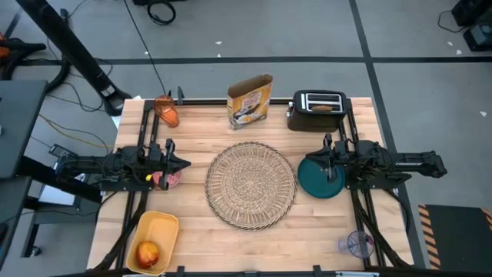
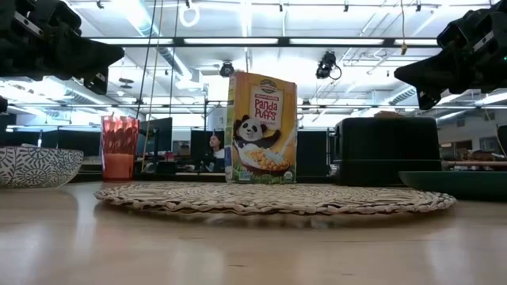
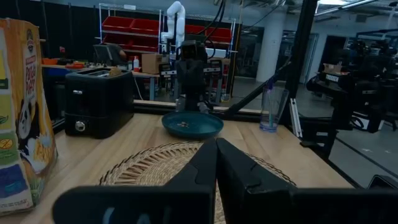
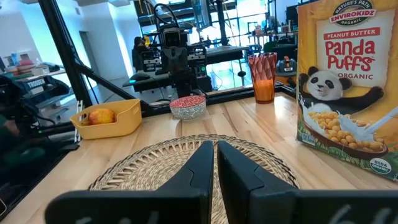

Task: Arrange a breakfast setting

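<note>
The round woven placemat (image 1: 250,185) lies flat at the table's middle. The teal plate (image 1: 319,183) rests on the table to its right, below my right gripper (image 4: 214,146). The small pink bowl (image 1: 167,178) stands to the left, below my left gripper (image 3: 216,144). Both grippers are shut, level and above the table, pointing at each other across the mat. The orange cup (image 1: 166,110) stands at the far left. The red apple (image 1: 147,252) lies in a yellow tub (image 1: 157,231) at the near left. A brown toast slice (image 1: 323,108) sticks out of the toaster's slot.
A cereal box (image 1: 250,100) stands upright beyond the mat, and a black toaster (image 1: 317,111) stands at the far right. A clear tumbler (image 1: 359,245) with something purple in it stands at the near right. Bare wood lies between the mat and the near edge.
</note>
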Controlling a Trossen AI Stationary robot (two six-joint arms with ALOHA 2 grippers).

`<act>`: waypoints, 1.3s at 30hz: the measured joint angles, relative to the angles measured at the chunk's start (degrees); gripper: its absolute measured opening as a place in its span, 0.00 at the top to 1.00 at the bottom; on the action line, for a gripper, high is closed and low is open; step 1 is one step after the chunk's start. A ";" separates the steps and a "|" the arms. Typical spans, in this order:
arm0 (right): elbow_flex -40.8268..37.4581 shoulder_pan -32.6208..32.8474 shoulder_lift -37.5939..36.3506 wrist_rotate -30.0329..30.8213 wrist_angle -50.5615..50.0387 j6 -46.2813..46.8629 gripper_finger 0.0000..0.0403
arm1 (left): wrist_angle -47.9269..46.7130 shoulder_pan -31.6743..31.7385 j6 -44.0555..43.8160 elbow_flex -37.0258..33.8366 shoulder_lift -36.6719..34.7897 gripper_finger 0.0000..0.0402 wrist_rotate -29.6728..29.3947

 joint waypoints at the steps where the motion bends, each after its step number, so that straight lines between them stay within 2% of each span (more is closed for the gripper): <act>1: 0.00 0.00 0.00 0.00 0.00 0.00 0.93 | 0.01 0.00 0.00 0.00 0.01 0.97 0.00; 25: 0.00 0.00 0.00 -0.01 -0.01 0.00 0.93 | 0.00 -0.01 0.01 0.00 0.02 0.97 0.00; 29: 0.00 0.00 0.00 0.04 0.05 -4.29 0.93 | 0.00 0.00 0.00 -0.02 0.01 0.97 0.00; 34: 0.00 -0.04 0.00 4.14 5.19 -12.08 0.93 | 0.01 0.01 0.01 -0.02 0.02 0.97 0.00; 39: 0.00 -0.04 0.00 4.17 12.11 -11.67 0.93 | 0.00 -0.01 0.00 -0.01 0.01 0.97 0.00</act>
